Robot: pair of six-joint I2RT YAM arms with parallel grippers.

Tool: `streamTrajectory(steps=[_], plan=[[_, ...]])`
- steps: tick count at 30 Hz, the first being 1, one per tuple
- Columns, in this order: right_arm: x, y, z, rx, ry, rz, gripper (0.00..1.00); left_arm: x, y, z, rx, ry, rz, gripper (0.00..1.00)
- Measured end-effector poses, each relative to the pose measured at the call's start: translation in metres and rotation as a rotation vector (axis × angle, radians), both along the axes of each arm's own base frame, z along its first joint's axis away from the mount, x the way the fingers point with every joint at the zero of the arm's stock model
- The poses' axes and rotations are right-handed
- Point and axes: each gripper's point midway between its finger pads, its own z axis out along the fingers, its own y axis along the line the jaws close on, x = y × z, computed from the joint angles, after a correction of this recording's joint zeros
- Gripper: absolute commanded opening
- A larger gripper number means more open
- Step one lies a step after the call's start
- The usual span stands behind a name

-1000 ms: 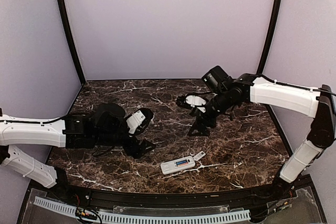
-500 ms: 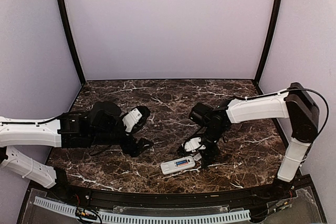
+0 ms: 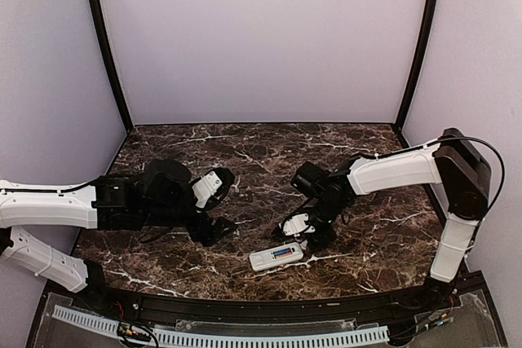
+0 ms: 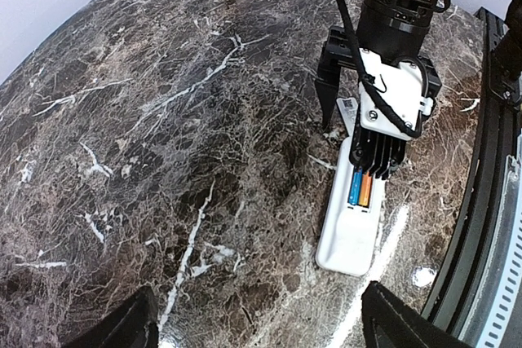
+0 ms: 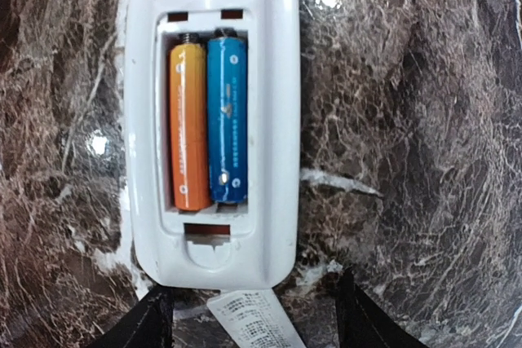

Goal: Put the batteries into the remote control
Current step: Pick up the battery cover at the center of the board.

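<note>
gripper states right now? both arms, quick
left gripper: open, holding nothing.
right gripper: open, holding nothing, down around the small white cover piece.

I count one remote control; two batteries in all, being one orange battery and one blue battery; so one cell of each colour, and no third that I can see; one small white cover piece with a printed label; one dark marble table; and two grippers of my own, the left gripper and the right gripper, each with two fingers.
</note>
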Motion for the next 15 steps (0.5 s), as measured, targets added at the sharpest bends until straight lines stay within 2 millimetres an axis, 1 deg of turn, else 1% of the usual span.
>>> streamTrajectory(steps=[2, 6, 10, 15], plan=[[0.0016, 0.0014, -0.0011, -0.002, -0.001, -0.002, 0.62, -0.0003, 0.0006, -0.0009, 0.004, 0.002, 0.000, 0.85], [0.0016, 0.0014, -0.0010, -0.002, -0.002, 0.003, 0.48, -0.0004, 0.0010, -0.0015, 0.007, 0.003, 0.000, 0.85], [0.0014, 0.0012, -0.0010, -0.003, -0.001, 0.003, 0.37, -0.0006, 0.0013, -0.0018, 0.009, 0.003, 0.000, 0.85], [0.0012, 0.0001, -0.0014, -0.008, -0.002, 0.004, 0.30, -0.0006, 0.0013, -0.0030, 0.014, 0.003, -0.002, 0.85]])
